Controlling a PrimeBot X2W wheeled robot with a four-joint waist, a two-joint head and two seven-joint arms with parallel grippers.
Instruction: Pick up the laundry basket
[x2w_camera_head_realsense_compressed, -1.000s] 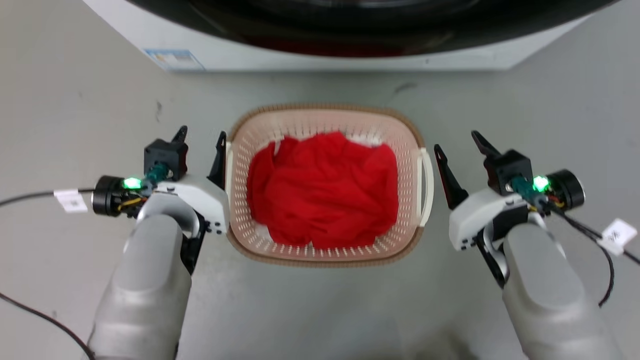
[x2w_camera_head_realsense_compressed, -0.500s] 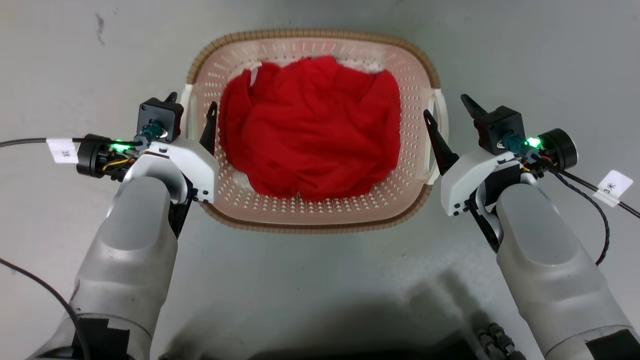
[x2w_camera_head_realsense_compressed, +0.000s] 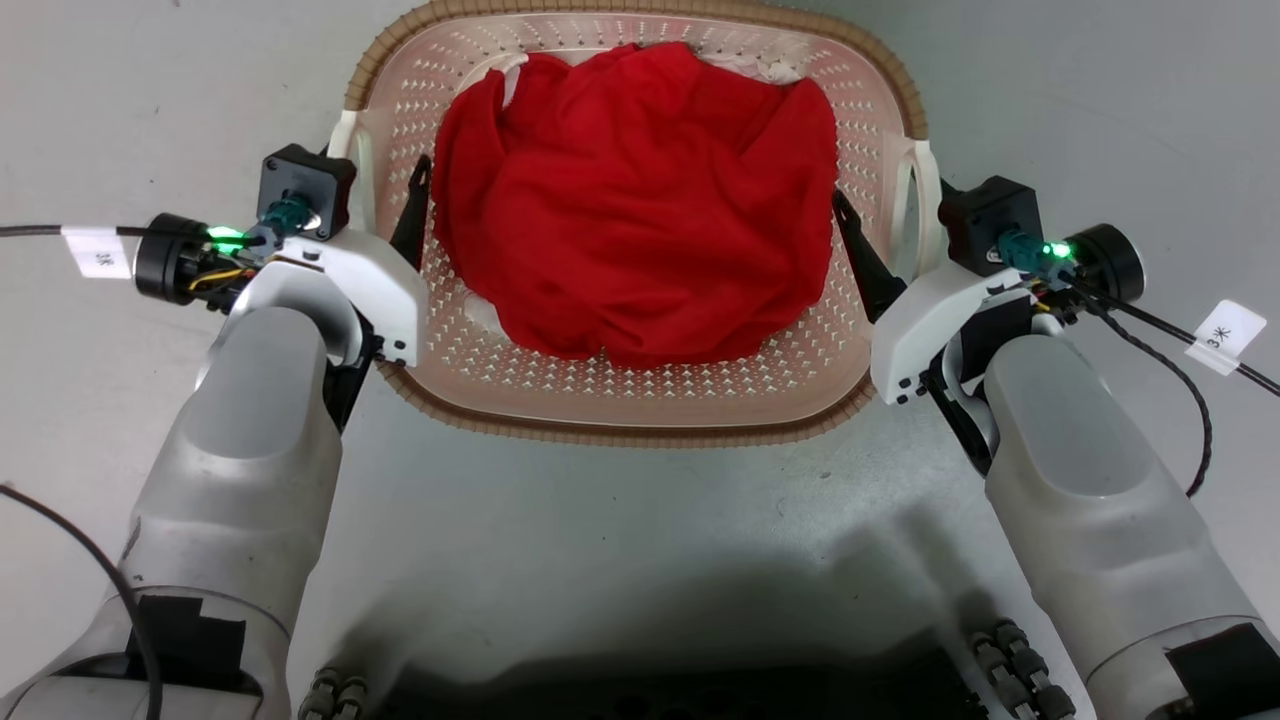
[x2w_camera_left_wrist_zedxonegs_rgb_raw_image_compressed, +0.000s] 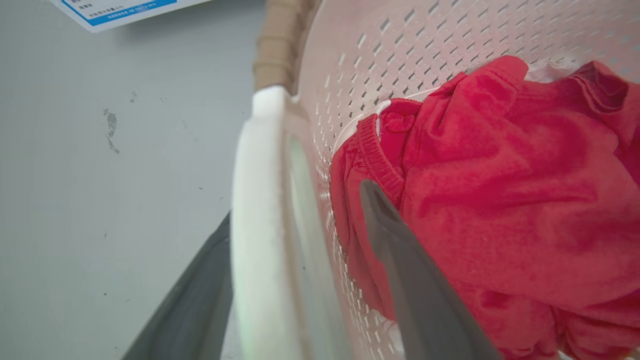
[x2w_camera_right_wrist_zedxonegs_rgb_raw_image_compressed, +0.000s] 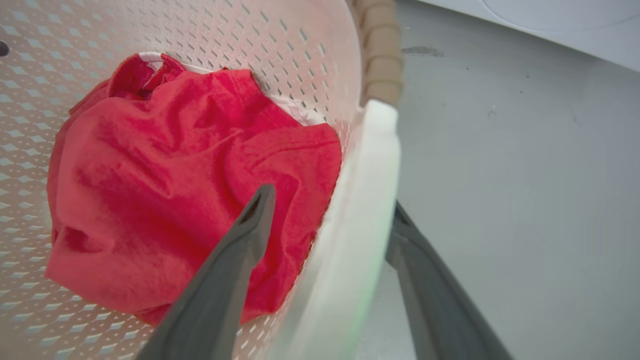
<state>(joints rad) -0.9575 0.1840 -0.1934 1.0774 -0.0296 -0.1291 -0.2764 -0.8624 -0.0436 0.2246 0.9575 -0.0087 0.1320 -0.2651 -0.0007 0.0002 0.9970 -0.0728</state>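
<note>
The laundry basket (x2w_camera_head_realsense_compressed: 640, 425) stands on the grey floor, pale pink with a brown rim, and holds a crumpled red cloth (x2w_camera_head_realsense_compressed: 640, 200). My left gripper (x2w_camera_head_realsense_compressed: 375, 190) is open astride the white left handle (x2w_camera_head_realsense_compressed: 345, 160), one finger inside the basket wall, the other outside. My right gripper (x2w_camera_head_realsense_compressed: 900, 215) straddles the right handle (x2w_camera_head_realsense_compressed: 925, 200) the same way, open. In the left wrist view the handle (x2w_camera_left_wrist_zedxonegs_rgb_raw_image_compressed: 257, 200) runs between the fingers of the left gripper (x2w_camera_left_wrist_zedxonegs_rgb_raw_image_compressed: 297, 200). The right wrist view shows the handle (x2w_camera_right_wrist_zedxonegs_rgb_raw_image_compressed: 365, 200) inside the right gripper (x2w_camera_right_wrist_zedxonegs_rgb_raw_image_compressed: 332, 200), the inner finger apart from it.
A white washer (x2w_camera_right_wrist_zedxonegs_rgb_raw_image_compressed: 525, 15) stands beyond the basket, its blue label (x2w_camera_left_wrist_zedxonegs_rgb_raw_image_compressed: 115, 7) at the edge of the left wrist view. Black cables with white tags (x2w_camera_head_realsense_compressed: 1225, 335) trail from both wrists. My dark base (x2w_camera_head_realsense_compressed: 640, 690) is at the bottom.
The head camera has tilted down and closer, so the washer has left its view. Both grippers have moved down to straddle the basket's handles.
</note>
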